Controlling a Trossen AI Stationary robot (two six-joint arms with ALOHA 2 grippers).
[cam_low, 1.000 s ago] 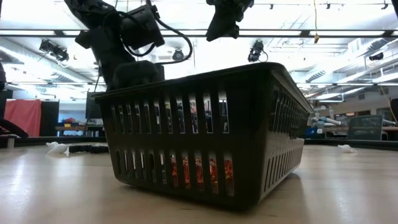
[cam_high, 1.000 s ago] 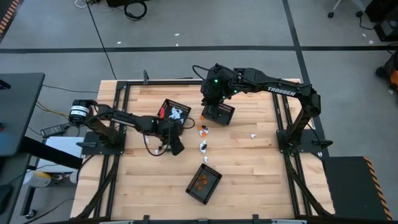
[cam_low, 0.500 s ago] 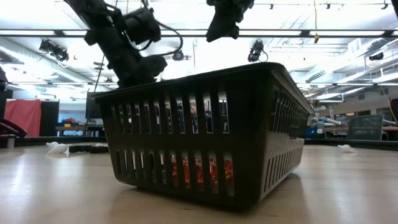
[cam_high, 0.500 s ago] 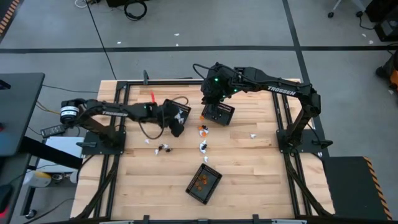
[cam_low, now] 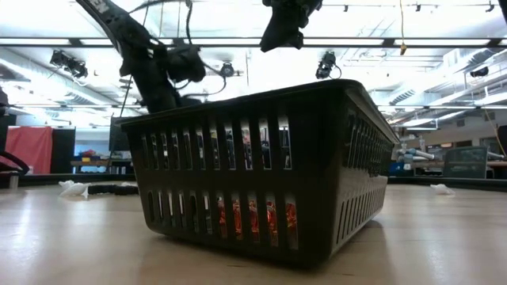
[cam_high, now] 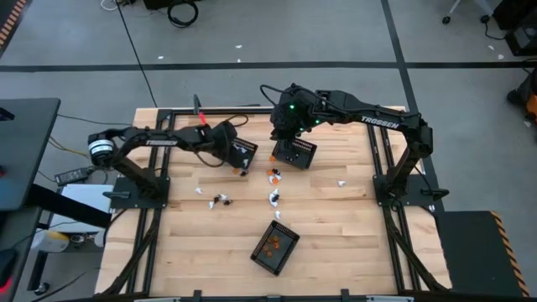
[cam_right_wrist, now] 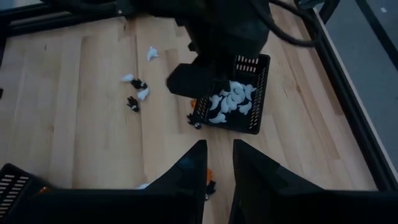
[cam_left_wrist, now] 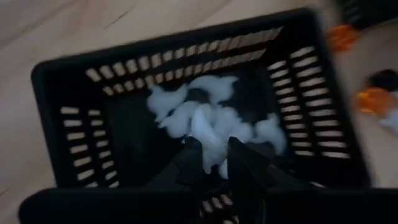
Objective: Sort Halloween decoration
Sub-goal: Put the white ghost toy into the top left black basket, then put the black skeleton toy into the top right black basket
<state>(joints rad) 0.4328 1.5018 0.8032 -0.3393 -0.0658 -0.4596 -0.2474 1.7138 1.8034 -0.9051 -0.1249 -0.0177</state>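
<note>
Nearest, orange basket [cam_high: 286,239]: holds orange pieces.

1. Loose trinkets [cam_high: 274,197]: orange, white and black, scattered on the table just beyond the orange basket.
2. White basket [cam_left_wrist: 62,68]: farther beyond, to its left; white pieces inside.
3. Left gripper [cam_left_wrist: 214,155]: hangs over the white basket's inside. Holds a white piece.
4. Third basket [cam_high: 300,153]: beyond the orange basket, to its right.
5. Right gripper [cam_right_wrist: 219,155]: above the third basket, slightly parted, empty.

Risks, as judged: a release too near the rim could spill outside; the 2 arms work close together and could clash.
</note>
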